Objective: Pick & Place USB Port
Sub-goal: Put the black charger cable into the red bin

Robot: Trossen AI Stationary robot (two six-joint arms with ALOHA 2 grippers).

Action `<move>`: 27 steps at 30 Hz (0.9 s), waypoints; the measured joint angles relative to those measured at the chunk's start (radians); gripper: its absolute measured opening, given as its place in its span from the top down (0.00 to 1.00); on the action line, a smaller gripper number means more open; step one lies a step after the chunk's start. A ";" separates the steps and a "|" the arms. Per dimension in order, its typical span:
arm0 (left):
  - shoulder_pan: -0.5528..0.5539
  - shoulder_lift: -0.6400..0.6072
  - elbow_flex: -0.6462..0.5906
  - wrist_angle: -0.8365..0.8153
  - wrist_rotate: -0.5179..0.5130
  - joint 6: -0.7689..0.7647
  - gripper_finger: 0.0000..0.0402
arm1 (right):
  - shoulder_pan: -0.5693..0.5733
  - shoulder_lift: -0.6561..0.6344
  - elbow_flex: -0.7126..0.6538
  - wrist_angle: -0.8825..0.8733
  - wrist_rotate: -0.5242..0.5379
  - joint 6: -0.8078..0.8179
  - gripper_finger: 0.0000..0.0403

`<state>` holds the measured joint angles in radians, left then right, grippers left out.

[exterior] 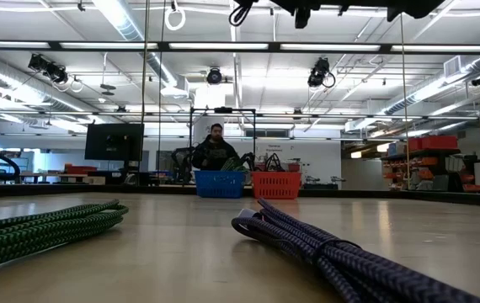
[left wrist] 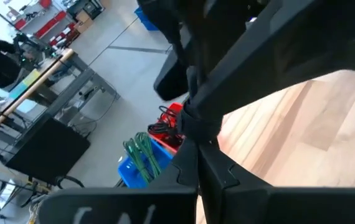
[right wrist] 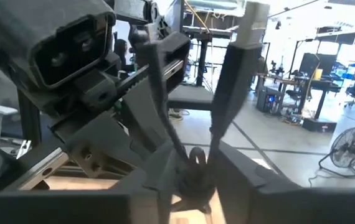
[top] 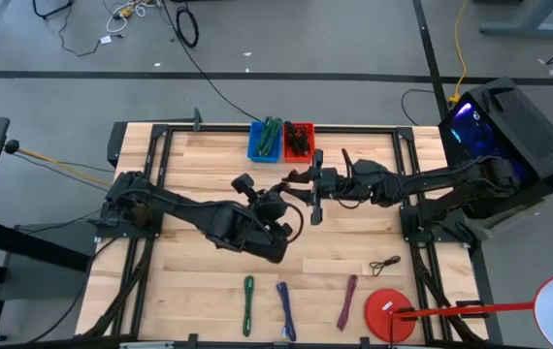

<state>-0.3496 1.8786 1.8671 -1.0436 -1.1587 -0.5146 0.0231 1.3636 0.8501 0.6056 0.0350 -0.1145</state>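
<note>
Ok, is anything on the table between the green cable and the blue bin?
Nothing visible lies on the wood between the green cable and the blue bin; only the left arm hangs above that path, mid-table.

Bright overhead lighting, blurred wrist foregrounds

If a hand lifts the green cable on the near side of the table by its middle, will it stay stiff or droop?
Likely droop: the green cable is a long, thin bundle, and in the low view its strands sag loosely on the table. It looks light. The braided-looking surface probably grips rather than slips. It lies flat, so rolling seems unlikely.
</note>
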 joint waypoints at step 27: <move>-0.027 0.000 0.000 -0.304 0.115 -0.209 0.69 | -0.236 0.001 0.001 -0.181 0.031 0.001 0.99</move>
<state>-0.3764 1.8786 1.8671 -1.3478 -1.0438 -0.7238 -0.2127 1.3643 0.8509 0.4246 0.0662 -0.1135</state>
